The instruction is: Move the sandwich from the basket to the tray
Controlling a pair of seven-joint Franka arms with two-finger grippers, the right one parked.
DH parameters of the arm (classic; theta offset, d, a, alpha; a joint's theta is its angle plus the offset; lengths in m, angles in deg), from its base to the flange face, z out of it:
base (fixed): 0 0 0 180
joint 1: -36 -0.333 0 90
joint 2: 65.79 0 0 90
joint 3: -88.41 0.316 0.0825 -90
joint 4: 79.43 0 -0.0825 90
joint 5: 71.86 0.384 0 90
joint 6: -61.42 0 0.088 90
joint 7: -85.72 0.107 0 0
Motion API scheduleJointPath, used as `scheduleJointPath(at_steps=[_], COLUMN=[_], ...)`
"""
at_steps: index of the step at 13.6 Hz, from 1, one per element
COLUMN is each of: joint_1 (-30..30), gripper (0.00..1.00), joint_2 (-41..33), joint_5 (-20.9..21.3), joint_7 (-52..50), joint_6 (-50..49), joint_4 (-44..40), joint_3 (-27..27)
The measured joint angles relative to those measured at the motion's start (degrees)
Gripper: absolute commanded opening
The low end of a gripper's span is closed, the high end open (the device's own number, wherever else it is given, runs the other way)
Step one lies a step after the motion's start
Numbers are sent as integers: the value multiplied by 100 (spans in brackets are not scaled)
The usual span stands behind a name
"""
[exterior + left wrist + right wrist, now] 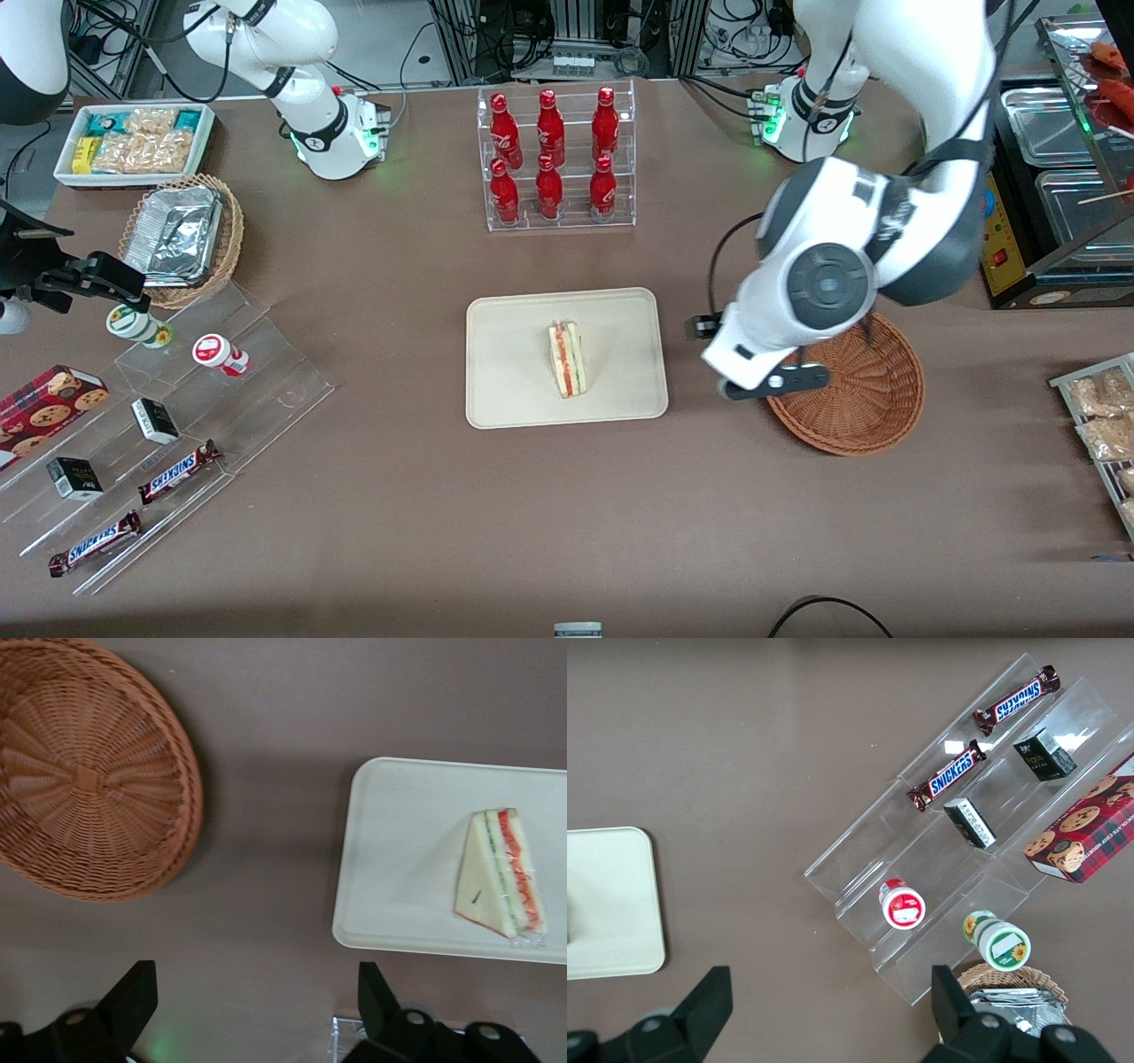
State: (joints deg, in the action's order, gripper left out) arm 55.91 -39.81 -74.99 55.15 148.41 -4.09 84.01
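Note:
The sandwich (567,359), a wrapped wedge with red, green and yellow layers, lies on the beige tray (514,390) at mid-table. It also shows in the left wrist view (499,873) on the tray (399,859). The reddish-brown woven basket (864,399) stands beside the tray toward the working arm's end and holds nothing; it shows in the left wrist view too (89,771). My gripper (709,330) hangs above the bare table between tray and basket. It is open and holds nothing, with black fingers (133,997) wide apart.
A clear rack of red bottles (556,159) stands farther from the camera than the tray. Toward the parked arm's end are a clear stepped shelf with snack bars (177,470), a tan wicker basket of foil containers (182,239) and a white snack bin (133,142).

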Motion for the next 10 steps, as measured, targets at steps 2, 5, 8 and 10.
scheduleJointPath(at_steps=[2,5,8,10], joint_1=[-298,-781,-1120,-1194], gripper=[100,100,100,100], joint_2=[-263,-692,-1047,-1196], joint_5=[0,1,-1,-2], joint_7=[417,1074,1390,1469], joint_6=[-3,-5,-6,-21], joint_4=[255,663,958,1025], joint_3=[6,16,18,18])
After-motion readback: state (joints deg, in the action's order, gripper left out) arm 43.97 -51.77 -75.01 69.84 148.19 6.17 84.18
